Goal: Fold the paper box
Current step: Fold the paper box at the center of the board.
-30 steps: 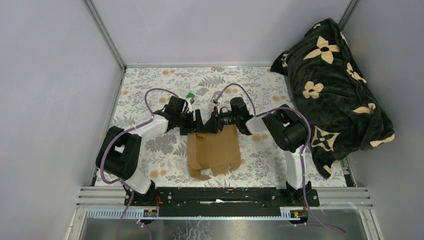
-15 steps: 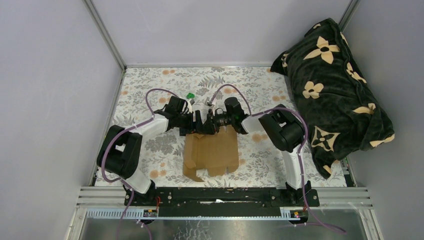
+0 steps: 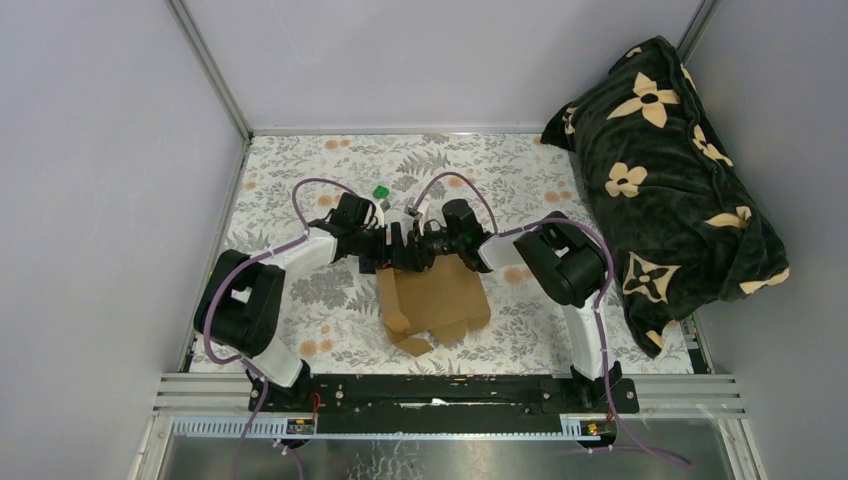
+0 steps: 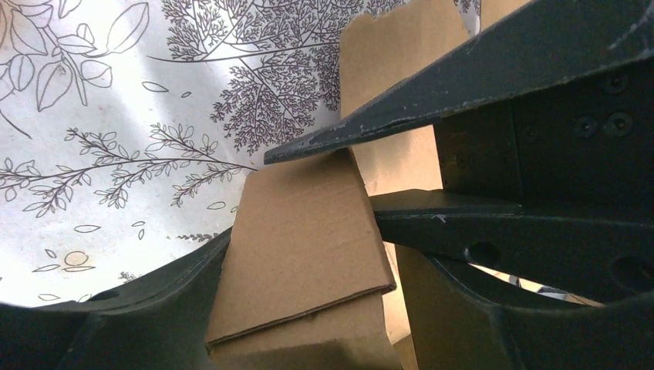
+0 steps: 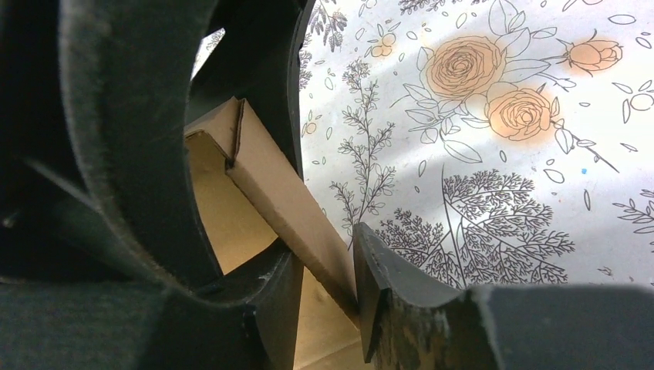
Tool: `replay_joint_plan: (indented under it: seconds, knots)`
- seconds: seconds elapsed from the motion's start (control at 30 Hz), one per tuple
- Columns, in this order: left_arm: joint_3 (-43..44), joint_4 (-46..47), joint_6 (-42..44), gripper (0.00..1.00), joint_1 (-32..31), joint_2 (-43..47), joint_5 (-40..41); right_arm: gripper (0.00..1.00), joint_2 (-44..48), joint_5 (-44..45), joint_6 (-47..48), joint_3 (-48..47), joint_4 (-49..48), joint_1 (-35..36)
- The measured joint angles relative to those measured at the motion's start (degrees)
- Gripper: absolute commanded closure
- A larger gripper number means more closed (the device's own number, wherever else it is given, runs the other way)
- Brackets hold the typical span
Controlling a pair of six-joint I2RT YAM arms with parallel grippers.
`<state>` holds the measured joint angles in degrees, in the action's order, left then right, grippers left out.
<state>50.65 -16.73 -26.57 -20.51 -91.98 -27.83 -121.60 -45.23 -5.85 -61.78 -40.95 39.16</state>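
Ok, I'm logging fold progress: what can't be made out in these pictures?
Far edge of the box: top view, hidden under the left gripper and right gripper.
Whether the left gripper holds it: left wrist view, too close, fingers overlapping.
The green thing: top view, too small to identify.

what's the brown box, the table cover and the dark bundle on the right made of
The paper box: thin brown cardboard, matte, raw cut edges and creases. The table cover: smooth floral-printed sheet, cloth or vinyl, cannot tell. The dark bundle: plush fuzzy fabric, probably fleece, soft folds.
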Motion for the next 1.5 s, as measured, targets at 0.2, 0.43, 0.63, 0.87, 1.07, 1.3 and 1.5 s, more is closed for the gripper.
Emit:
replay_joint_plan:
  seconds: [0.2, 0.43, 0.63, 0.87, 1.07, 1.3, 1.5]
  knots:
    - [0.0, -0.09, 0.26, 0.25, 0.11, -0.02, 0.44, 0.79, 0.0, 1.75, -0.02, -0.02, -0.15, 0.87]
    - [0.0, -0.13, 0.79, 0.25, 0.63, 0.31, -0.28, 0.86, 3.45, 10.16, 1.36, 3.34, -0.04, 2.75]
    - [0.0, -0.15, 0.13, 0.25, 1.07, 4.55, -1.84, 0.88, 10.8, 20.9, 3.32, 9.22, 2.03, 5.01]
    - [0.02, -0.02, -0.55, 0.25, 1.14, 9.66, -3.41, 0.89, 18.49, 33.66, 5.62, 12.81, 4.17, 8.37]
    - [-0.59, 1.68, -2.64, 0.25, 2.95, 13.73, -4.26, 0.9, 21.9, 40.87, 8.13, 13.97, 7.91, 11.45]
    - [-0.83, 7.74, -6.36, 0.24, 5.25, 18.84, -7.98, 0.92, 24.55, 44.96, 9.7, 15.17, 17.62, 13.09]
    - [-0.98, 8.94, -7.96, 0.25, 6.86, 19.54, -7.61, 0.92, 31.15, 46.07, 9.6, 19.12, 22.84, 13.09]
